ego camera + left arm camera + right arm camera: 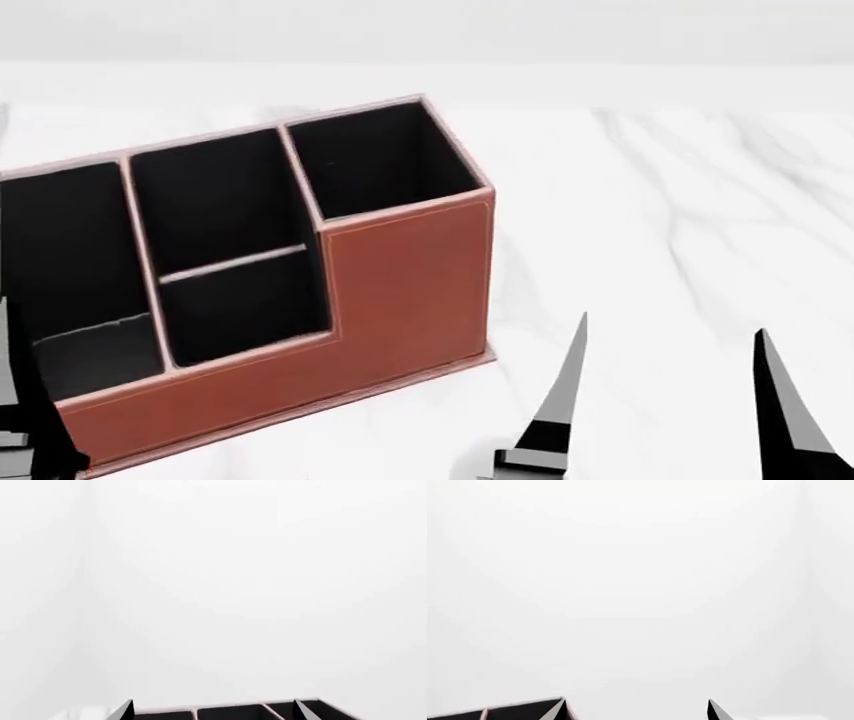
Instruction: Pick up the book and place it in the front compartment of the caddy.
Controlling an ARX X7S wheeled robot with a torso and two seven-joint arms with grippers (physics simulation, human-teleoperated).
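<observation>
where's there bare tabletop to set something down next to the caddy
The widest bare marble lies to the right of the caddy, running back to the far edge. A thinner strip runs behind the caddy. Nearer the camera it is tighter: the open right claw hangs just off the caddy's front right corner, and the left claw crowds its left end.

The right claw (674,400) stood with its two black fingers spread apart, empty; the left claw (27,400) showed only one finger at the edge.
</observation>
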